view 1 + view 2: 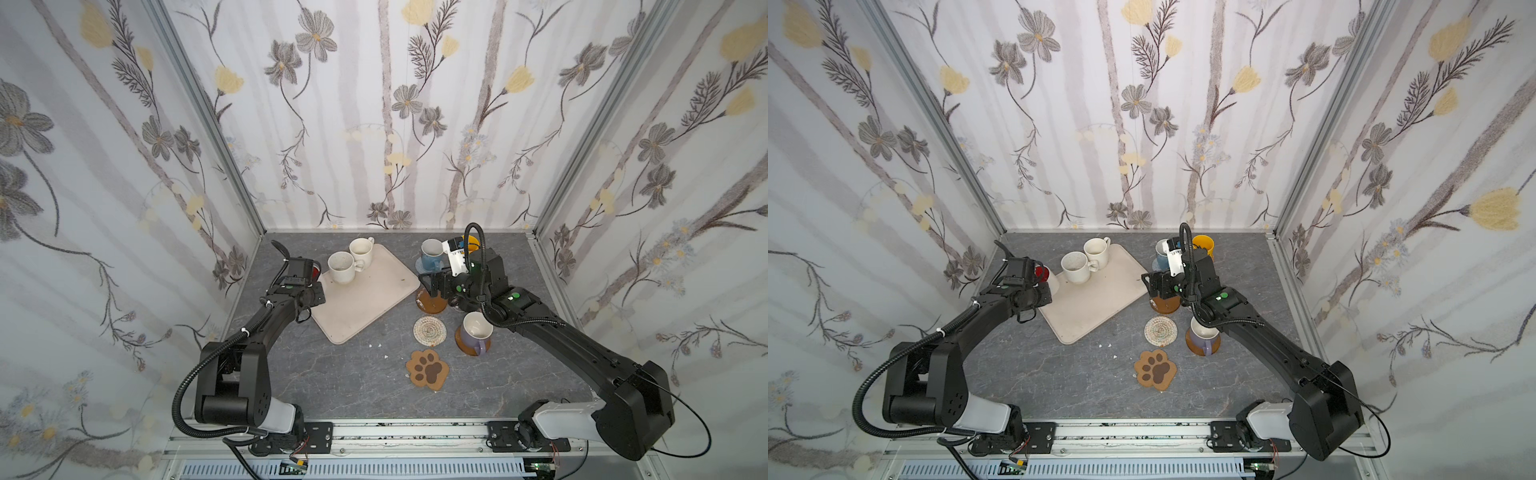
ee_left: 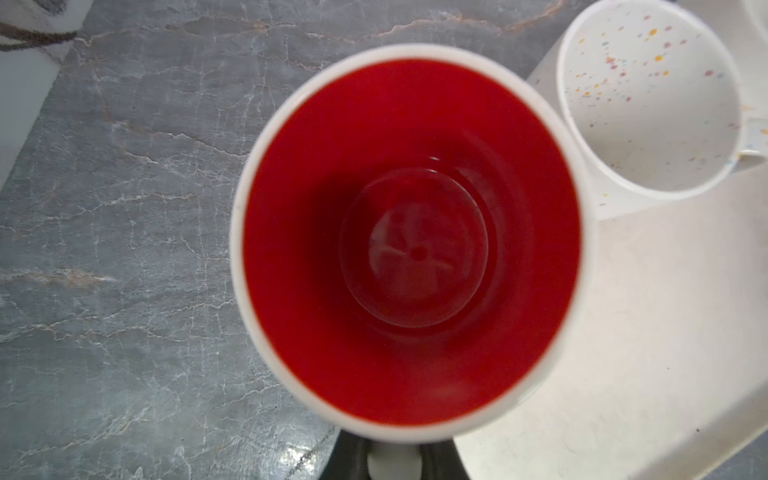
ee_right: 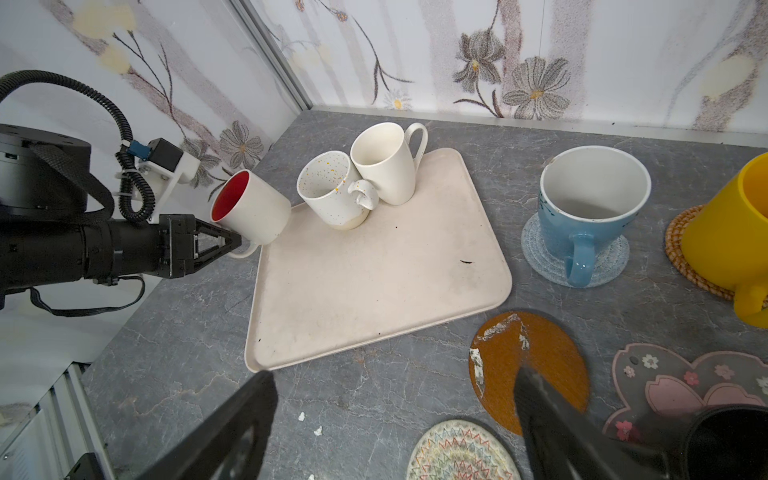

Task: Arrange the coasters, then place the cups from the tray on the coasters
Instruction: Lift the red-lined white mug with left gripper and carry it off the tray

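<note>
My left gripper (image 3: 233,243) is shut on the handle of the white cup with a red interior (image 2: 411,241), which hangs tilted over the left corner of the beige tray (image 1: 365,307). Two white cups (image 1: 343,268) (image 1: 360,249) stand at the tray's far end. My right gripper (image 3: 395,399) is open and empty, raised above the gap between the tray and a bare amber coaster (image 3: 507,353). The spiral coaster (image 1: 429,331) and paw-print coaster (image 1: 428,369) are also bare. The light blue cup (image 3: 590,212) sits on the crochet coaster (image 3: 536,249), and the lavender cup (image 1: 476,332) on another amber coaster (image 1: 460,340).
The yellow cup (image 3: 723,232) stands on the rattan coaster (image 3: 681,249) at the back right. A black cup (image 3: 727,444) rests on the pink-flower coaster (image 3: 665,382) under my right arm. Small white crumbs (image 1: 379,345) lie near the tray's front corner. Walls close in three sides.
</note>
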Robot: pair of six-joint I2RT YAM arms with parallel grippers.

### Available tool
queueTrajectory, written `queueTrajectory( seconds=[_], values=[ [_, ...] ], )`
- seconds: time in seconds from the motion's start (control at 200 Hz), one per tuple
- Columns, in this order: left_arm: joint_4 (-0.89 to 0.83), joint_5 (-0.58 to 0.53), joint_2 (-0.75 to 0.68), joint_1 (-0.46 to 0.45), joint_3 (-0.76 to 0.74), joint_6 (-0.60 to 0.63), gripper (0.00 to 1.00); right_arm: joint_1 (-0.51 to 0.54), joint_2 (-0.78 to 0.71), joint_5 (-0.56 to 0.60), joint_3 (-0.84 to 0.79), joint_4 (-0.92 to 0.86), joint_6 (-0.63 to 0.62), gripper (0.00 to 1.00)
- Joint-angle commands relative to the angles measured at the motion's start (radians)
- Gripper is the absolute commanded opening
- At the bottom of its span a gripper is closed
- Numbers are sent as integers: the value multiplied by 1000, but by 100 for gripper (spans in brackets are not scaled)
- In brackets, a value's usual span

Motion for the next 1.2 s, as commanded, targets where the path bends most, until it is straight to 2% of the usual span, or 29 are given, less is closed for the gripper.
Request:
queueTrajectory(
  seconds=[0.0,0.225,0.5,0.784,0.929,1.194],
  values=[
    [34,28,-53,-12,-12,-7,0,-11,-22,-45,-21,54,25,91],
    [25,72,-167,-73,-30,2,0,-34,-87,-53,-72,54,44,91],
    [18,89,-229,-211,-17,-4,0,-73,-152,-89,-136,68,71,92],
    [20,31,-189,-395,48,-22,0,-137,-222,-111,-190,64,86,92],
    [23,4,-108,-480,103,-21,0,-167,-256,-111,-217,59,96,93],
    [59,-13,9,-577,186,-20,0,-251,-346,-122,-279,51,121,97]
  ],
)
